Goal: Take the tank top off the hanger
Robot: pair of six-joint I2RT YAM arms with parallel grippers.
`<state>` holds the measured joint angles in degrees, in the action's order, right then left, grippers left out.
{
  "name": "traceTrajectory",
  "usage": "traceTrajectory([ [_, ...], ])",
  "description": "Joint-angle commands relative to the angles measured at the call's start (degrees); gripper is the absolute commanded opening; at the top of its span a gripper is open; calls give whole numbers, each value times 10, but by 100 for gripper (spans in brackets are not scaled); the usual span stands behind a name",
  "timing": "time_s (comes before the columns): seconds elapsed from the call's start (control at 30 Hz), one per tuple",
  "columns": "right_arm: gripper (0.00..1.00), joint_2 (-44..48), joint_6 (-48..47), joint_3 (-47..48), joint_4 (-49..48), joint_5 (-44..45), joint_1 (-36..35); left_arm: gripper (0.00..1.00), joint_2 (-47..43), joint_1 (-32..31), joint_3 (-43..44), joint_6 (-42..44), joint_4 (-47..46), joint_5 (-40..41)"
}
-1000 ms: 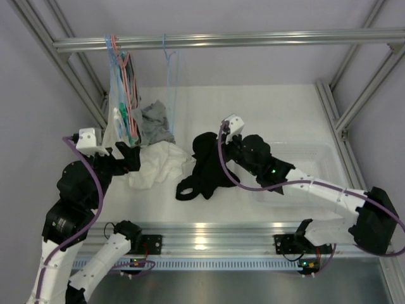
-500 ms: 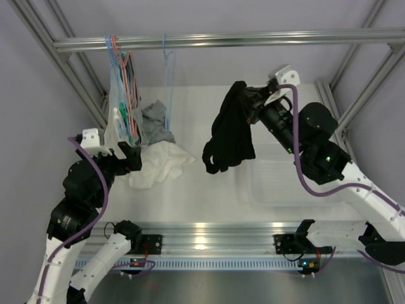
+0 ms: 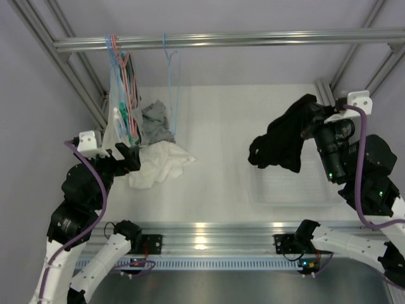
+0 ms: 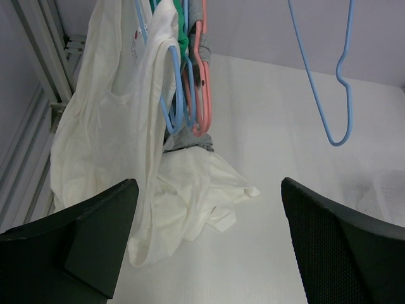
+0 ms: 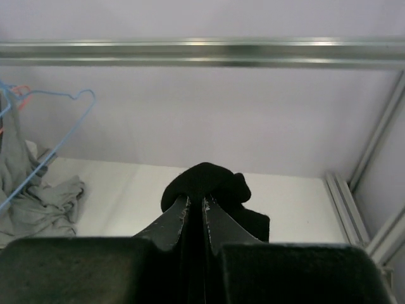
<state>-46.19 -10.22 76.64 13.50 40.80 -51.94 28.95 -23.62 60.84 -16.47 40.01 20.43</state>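
Note:
My right gripper [image 3: 314,109] is shut on a black tank top [image 3: 281,142] and holds it in the air over the right side of the table. The cloth hangs down from the jaws, off any hanger. In the right wrist view the black cloth [image 5: 205,183] bulges out beyond the closed fingertips of the right gripper [image 5: 195,201]. An empty blue hanger [image 3: 169,82] hangs from the rail [image 3: 228,41]; it also shows in the left wrist view [image 4: 329,82]. My left gripper [image 3: 130,155] is open and empty at the left, facing the clothes.
A bunch of pink and blue hangers [image 3: 120,82] hangs at the rail's left end, one carrying a white tank top [image 4: 107,126]. A white garment [image 3: 158,164] and a grey one [image 3: 155,123] lie below. A clear bin [image 3: 297,190] sits under the black top.
My right gripper has lifted the black tank top off the table and swung it up and to the right, over the clear bin. The left arm has barely moved.

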Motion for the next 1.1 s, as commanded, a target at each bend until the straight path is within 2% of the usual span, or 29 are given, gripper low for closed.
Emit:
traceTrajectory([
  [0.0,0,41,44,-42,50,69,6,99,-2,0,-18,-8,-45,-9],
  [0.13,0,76,82,-81,85,117,6,99,9,0,-30,-11,-56,-22],
  [0.4,0,73,125,-151,101,154,10,99,12,0,-33,-3,-56,-21],
  [0.57,0,47,162,-193,101,130,40,99,9,0,-37,-3,-56,-26],
  [0.7,0,41,192,-227,101,47,130,99,6,0,-37,-1,-56,-29],
  [0.77,0,53,208,-247,101,5,148,99,2,-1,-39,0,-56,-28],
  [1.0,0,79,219,-270,105,49,158,99,3,0,-34,-7,-55,-23],
  [1.03,7,77,224,-271,109,53,160,99,4,0,-31,-7,-54,-23],
  [1.07,19,75,227,-273,108,56,163,99,4,0,-27,-11,-55,-25],
])
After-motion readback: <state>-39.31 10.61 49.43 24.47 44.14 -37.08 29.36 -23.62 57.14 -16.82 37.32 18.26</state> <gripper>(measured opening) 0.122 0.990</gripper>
